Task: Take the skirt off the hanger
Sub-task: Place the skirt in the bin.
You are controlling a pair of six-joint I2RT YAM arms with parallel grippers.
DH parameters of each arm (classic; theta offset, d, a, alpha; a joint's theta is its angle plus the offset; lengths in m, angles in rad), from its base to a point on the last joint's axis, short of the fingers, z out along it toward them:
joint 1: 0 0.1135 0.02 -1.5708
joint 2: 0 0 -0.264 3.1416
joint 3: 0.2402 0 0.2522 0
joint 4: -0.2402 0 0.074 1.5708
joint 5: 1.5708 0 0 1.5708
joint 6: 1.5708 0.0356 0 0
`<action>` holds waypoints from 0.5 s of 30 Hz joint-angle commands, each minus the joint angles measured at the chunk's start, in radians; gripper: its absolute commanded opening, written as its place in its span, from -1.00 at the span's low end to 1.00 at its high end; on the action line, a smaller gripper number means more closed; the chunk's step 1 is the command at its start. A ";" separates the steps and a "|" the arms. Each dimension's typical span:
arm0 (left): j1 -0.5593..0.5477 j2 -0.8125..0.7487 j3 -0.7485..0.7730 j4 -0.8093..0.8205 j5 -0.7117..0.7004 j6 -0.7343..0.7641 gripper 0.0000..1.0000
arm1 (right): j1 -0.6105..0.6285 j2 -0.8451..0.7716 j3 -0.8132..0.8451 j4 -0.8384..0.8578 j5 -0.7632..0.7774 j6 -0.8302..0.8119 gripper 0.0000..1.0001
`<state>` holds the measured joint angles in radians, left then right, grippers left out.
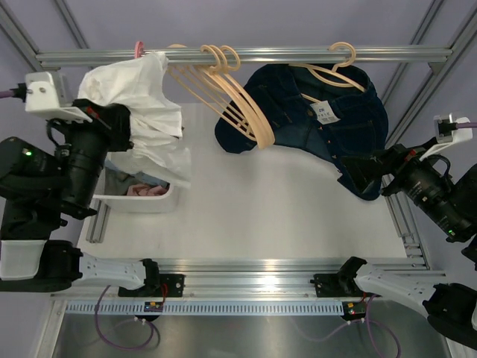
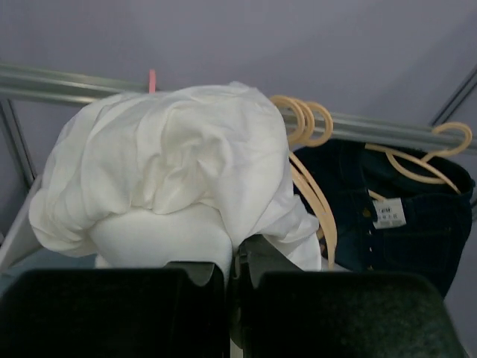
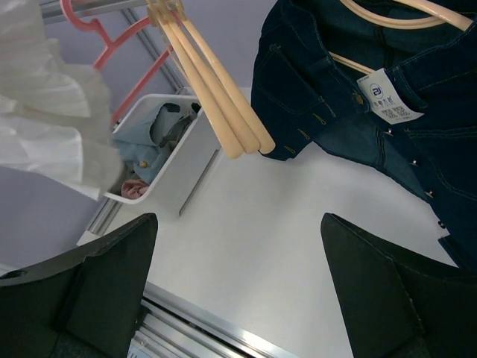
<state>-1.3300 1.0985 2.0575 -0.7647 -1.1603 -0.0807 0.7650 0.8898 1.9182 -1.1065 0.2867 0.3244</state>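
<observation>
A white garment (image 1: 145, 104) hangs bunched on a pink hanger (image 1: 139, 49) at the left end of the rail; it fills the left wrist view (image 2: 171, 164). My left gripper (image 1: 125, 125) is shut on a fold at its lower edge (image 2: 232, 261). A dark denim skirt (image 1: 328, 119) with buttons and a white tag hangs on a beige hanger (image 1: 339, 63) at the right. My right gripper (image 1: 359, 170) is open and empty beside the denim's lower right edge, its fingers wide apart over the table (image 3: 238, 231). The denim (image 3: 358, 82) is above it.
Several empty beige hangers (image 1: 223, 89) hang on the rail (image 1: 261, 54) between the two garments. A white bin (image 1: 141, 200) with folded clothes stands on the table below the white garment. Metal frame posts stand at both sides.
</observation>
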 commanded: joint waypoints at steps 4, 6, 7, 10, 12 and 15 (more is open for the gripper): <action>0.000 0.015 0.067 0.754 0.065 0.723 -1.00 | 0.007 0.029 -0.002 -0.023 -0.006 -0.013 0.99; 0.000 0.061 0.153 0.816 0.114 0.804 -1.00 | 0.007 0.032 -0.010 -0.015 -0.014 -0.010 0.99; 0.000 0.073 0.174 0.827 0.132 0.855 -1.00 | 0.007 0.035 -0.011 -0.012 -0.020 -0.008 0.99; 0.000 0.093 0.193 0.933 0.185 0.971 -1.00 | 0.007 0.040 -0.022 -0.004 -0.032 0.001 0.99; 0.000 0.090 0.182 0.997 0.214 1.048 -1.00 | 0.007 0.044 -0.028 0.004 -0.040 0.002 0.99; 0.002 0.106 0.165 1.273 0.176 1.211 -1.00 | 0.007 0.052 -0.031 0.002 -0.050 0.005 0.99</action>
<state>-1.3296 1.1770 2.2269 0.1852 -1.0382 0.8749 0.7650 0.9184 1.8915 -1.1236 0.2665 0.3260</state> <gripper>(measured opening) 0.049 0.993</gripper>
